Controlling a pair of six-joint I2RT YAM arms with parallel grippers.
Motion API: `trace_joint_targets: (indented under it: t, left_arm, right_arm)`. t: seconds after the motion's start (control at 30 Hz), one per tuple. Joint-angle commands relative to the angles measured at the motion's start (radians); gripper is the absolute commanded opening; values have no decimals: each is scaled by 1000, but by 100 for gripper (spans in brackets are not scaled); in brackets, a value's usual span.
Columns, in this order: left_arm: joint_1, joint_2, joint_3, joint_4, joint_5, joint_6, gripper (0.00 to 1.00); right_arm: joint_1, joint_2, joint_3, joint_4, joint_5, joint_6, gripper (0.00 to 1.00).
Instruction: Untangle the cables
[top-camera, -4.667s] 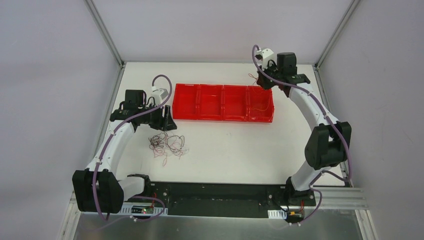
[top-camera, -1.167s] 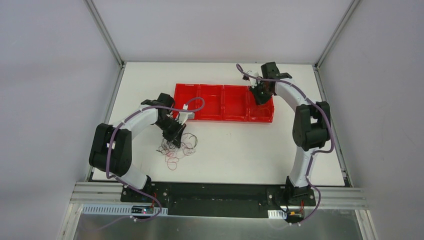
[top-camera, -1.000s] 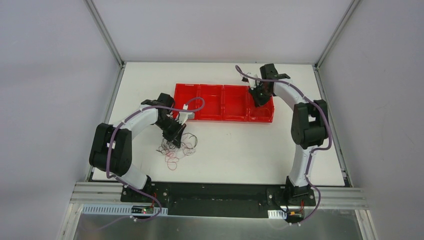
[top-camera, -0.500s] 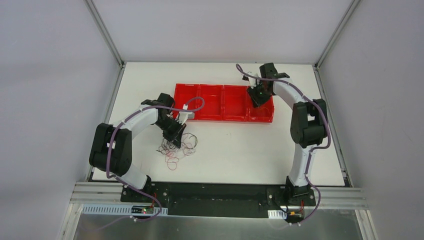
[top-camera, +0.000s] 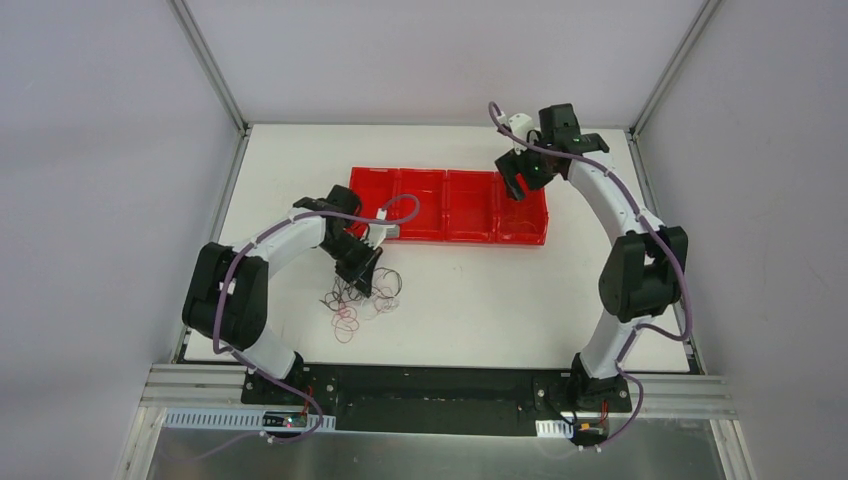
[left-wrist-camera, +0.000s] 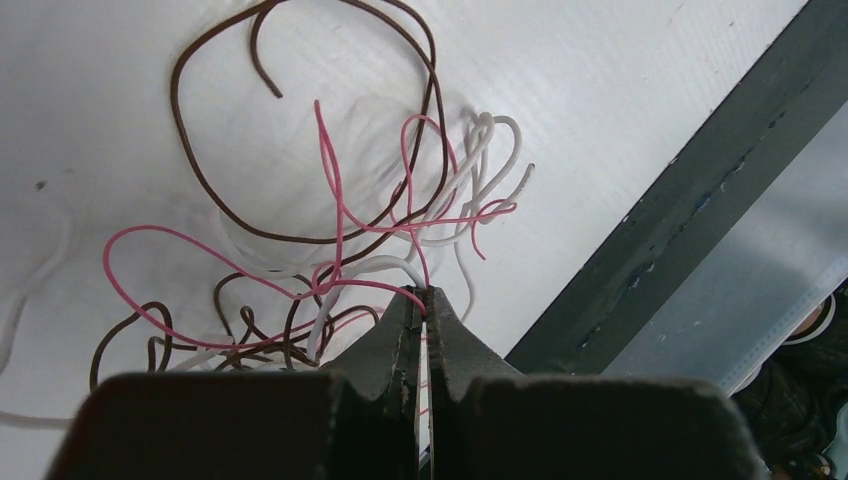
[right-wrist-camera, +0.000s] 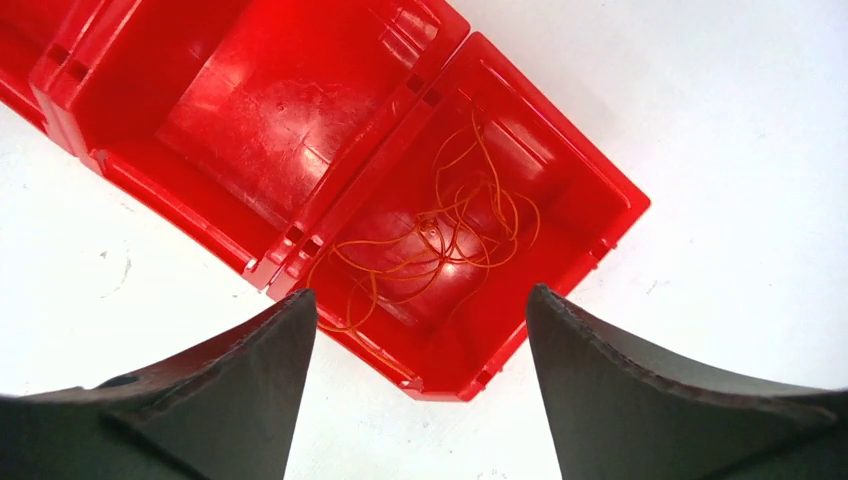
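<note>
**Left gripper pinching the cables, right one hanging open over the tray**

In the top view the cables (top-camera: 360, 297) are lying in a loose tangle left of centre on the table (top-camera: 480, 290), just below the left end of the red tray (top-camera: 446, 240). The left gripper (top-camera: 367, 274) is reaching down onto the tangle's upper edge. In the left wrist view its jaws are pressing together at lower centre of the frame (left-wrist-camera: 425, 297), clamping a pink strand, with a white one running in beside it. The remaining brown, pink and white loops (left-wrist-camera: 330, 200) are spreading up and to the left of the tips, resting on the table.

The right gripper (top-camera: 519, 181) is hovering over the tray's right end, well apart from the tangle. In the right wrist view its fingers are standing wide apart (right-wrist-camera: 418, 298), gripping nothing. Between them, an orange wire (right-wrist-camera: 440, 240) is lying coiled in the end compartment of the tray (right-wrist-camera: 620, 190).
</note>
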Motion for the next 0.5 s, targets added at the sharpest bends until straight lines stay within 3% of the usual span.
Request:
trace_joint_targets:
  t: [0.0, 0.2, 0.37, 0.47]
  left_arm:
    - [-74, 35, 74, 14, 55, -71, 0]
    - [-269, 134, 224, 87, 96, -212, 0]
    - [-320, 179, 319, 243, 167, -391, 0]
    - [-318, 121, 311, 280, 221, -395, 28]
  right_arm:
    - [-18, -90, 50, -59, -30, 25, 81]
    - [-54, -177, 66, -113, -119, 136, 84]
    - [-64, -253, 1, -178, -221, 229, 84]
    - [-64, -295, -70, -227, -297, 264, 82]
